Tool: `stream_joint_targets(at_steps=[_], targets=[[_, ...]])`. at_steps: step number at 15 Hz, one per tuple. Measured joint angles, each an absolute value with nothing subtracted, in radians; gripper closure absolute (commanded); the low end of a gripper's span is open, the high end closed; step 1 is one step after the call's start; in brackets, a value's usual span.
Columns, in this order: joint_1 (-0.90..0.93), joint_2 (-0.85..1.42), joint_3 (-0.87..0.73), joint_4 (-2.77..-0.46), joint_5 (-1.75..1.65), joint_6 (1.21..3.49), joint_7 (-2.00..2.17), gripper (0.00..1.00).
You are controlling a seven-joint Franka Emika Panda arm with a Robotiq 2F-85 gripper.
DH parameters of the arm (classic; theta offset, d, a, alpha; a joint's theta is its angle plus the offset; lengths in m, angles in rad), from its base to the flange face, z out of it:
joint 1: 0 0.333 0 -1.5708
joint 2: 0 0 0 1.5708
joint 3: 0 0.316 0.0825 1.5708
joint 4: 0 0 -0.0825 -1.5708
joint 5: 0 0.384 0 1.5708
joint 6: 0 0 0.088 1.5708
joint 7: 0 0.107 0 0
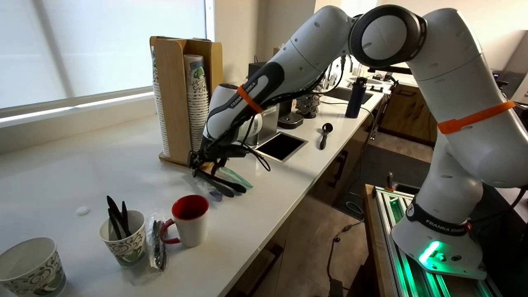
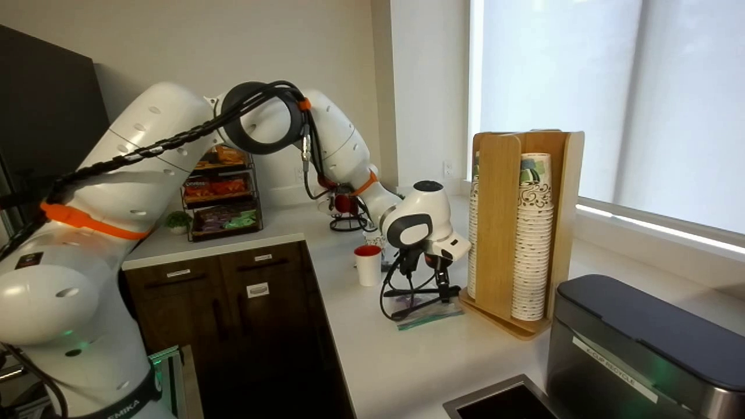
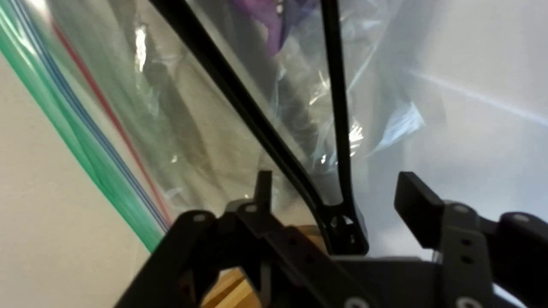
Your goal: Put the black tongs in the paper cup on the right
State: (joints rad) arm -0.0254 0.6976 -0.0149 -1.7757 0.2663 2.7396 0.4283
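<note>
Wrist view: at your nine o'clock, a clear plastic bag (image 3: 184, 141), green edge outermost. Over it stretch the black tongs (image 3: 254, 117), joined end at five o'clock, prongs running to eleven and twelve. They look light and smooth, so probably slippery; expect the prongs to flex, and pinch the likely stiffer joined end without nipping the bag. Across the bottom, around six o'clock, your gripper (image 3: 336, 188) is spread wide, a gap on each side of that joined end. It holds nothing; whether its base touches them, you can't tell.
</note>
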Motion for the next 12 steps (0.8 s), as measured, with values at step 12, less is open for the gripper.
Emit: stream_joint_targets(at_steps=[12], targets=[[-0.012,0.695,-0.020,-1.767,0.263,2.740,0.416,0.93]])
